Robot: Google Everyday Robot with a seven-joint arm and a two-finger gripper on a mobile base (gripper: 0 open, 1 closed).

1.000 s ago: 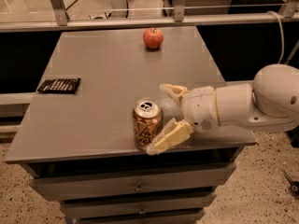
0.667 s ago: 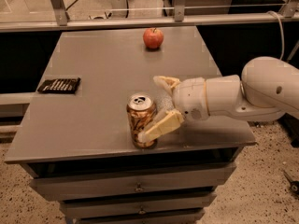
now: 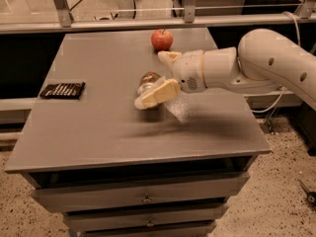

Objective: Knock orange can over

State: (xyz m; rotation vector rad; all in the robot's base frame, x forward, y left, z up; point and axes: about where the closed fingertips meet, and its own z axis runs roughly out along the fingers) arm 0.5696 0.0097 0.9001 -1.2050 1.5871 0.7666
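The orange can (image 3: 148,81) is near the middle of the grey table (image 3: 89,132), blurred and leaning, with its silver base facing the front. My gripper (image 3: 161,76) reaches in from the right and straddles the can. The near finger (image 3: 157,94) lies across the can's lower side and hides it. The far finger (image 3: 168,58) stands apart behind the can. The jaws are spread wider than the can. I cannot tell whether the can's base touches the table.
A red apple (image 3: 161,39) sits at the back of the table, just behind the far finger. A flat black object (image 3: 62,90) lies at the left edge. Drawers run under the front edge. A metal rail (image 3: 148,22) spans the back.
The gripper has swept from the table's front edge toward the middle and back. The can went with it, from standing upright near the front edge to leaning between the fingers.
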